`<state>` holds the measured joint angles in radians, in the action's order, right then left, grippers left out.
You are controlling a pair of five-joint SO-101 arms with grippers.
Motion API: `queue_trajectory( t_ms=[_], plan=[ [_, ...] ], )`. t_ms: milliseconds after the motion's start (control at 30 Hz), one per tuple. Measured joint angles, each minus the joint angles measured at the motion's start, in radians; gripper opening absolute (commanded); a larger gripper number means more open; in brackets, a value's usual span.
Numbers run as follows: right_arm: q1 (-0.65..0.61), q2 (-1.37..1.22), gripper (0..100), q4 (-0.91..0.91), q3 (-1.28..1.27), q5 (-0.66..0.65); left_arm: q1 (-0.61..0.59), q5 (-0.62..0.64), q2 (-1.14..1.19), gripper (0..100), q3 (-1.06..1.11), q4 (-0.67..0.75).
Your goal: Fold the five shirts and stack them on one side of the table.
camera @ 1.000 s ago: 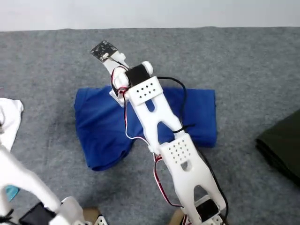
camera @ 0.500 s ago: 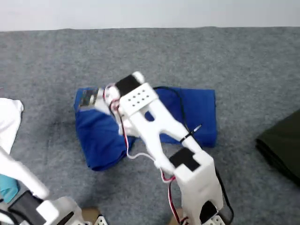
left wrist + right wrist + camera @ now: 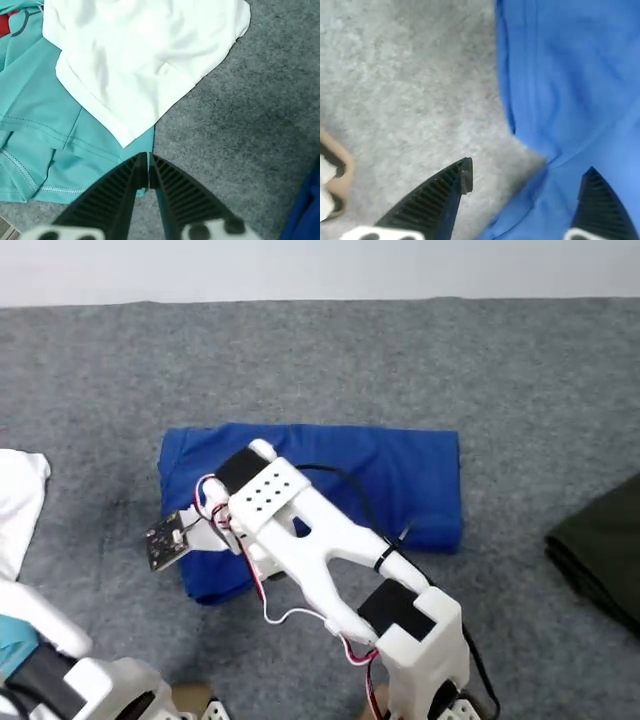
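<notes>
Grey surface (image 3: 500,370) carries four shirts by our count. Blue shirt (image 3: 400,470) largest, roughly folded to rectangle, one corner bulging loose. Its edge lies between right fingers (image 3: 452,192), spread wide, gripping nothing. Dark shirt (image 3: 605,550) well apart from both fingers, fold state unclear. White shirt (image 3: 145,55) over teal shirt (image 3: 35,135), both rumpled, just beyond left fingers (image 3: 140,170), pressed together, nothing pinched as far as we see. We judge early stage: no stack begun, blue fold unfinished.

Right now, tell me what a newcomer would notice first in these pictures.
The blue shirt lies roughly folded at the middle of the grey table, with the right gripper open over its near-left corner. To the left, a white shirt lies on a teal shirt, the shut left gripper above their edge.
</notes>
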<state>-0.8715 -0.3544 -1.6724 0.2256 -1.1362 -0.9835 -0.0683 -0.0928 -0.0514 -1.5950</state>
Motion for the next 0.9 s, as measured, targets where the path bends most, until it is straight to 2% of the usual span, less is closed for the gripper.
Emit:
queue_trajectory(
  t_ms=[633, 900],
  plan=[
    [-0.057, -0.146, 33.9, 0.081, 0.000, 0.014, 0.000, 0.000, 0.000, 2, 0.000, 0.023],
    [-0.057, -0.219, 18.0, 0.161, 0.000, 0.037, 0.000, 0.000, 0.000, 2, 0.000, 0.026]
  ],
)
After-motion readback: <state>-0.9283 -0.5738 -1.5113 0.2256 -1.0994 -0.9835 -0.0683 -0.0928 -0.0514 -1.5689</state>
